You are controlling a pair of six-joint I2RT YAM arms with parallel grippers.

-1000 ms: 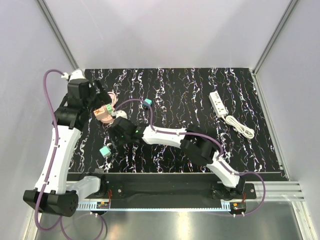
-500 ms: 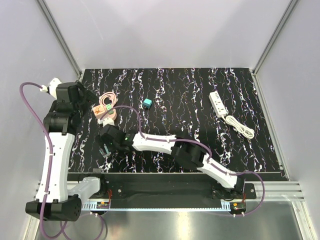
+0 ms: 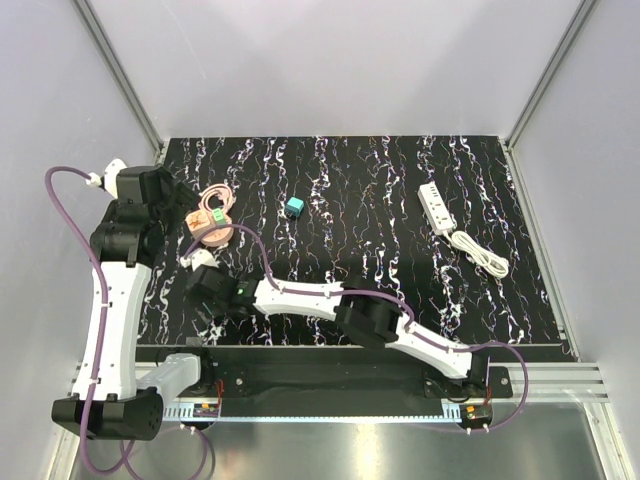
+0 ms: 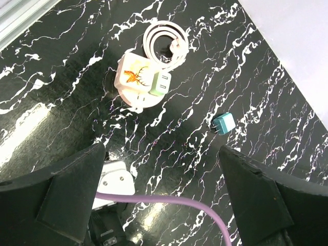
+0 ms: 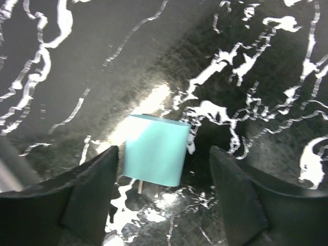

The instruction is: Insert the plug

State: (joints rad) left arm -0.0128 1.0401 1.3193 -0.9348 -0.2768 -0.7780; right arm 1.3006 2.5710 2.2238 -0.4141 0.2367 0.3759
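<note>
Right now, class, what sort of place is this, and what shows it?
Probably a robotics lab test cell: a left arm and right arm bolted at the edge of a black marbled table, plain white walls on an aluminium frame enclosing it, and a white power strip laid out.

Mint cube (image 5: 156, 149) hidden under right claw (image 5: 163, 154)

Black table top (image 3: 380, 290) with white squiggly lines; toward the back, all alone, a small teal plug (image 3: 294, 207); far right, a white power strip (image 3: 437, 208), its white cord (image 3: 481, 252) bunched up just beside it; back left, a peach block (image 4: 134, 79) with a deer picture, a green piece (image 4: 160, 84) stuck on its side, a pale coiled cord (image 4: 163, 43) touching it; front left, a mint cube (image 5: 156, 156).
</note>
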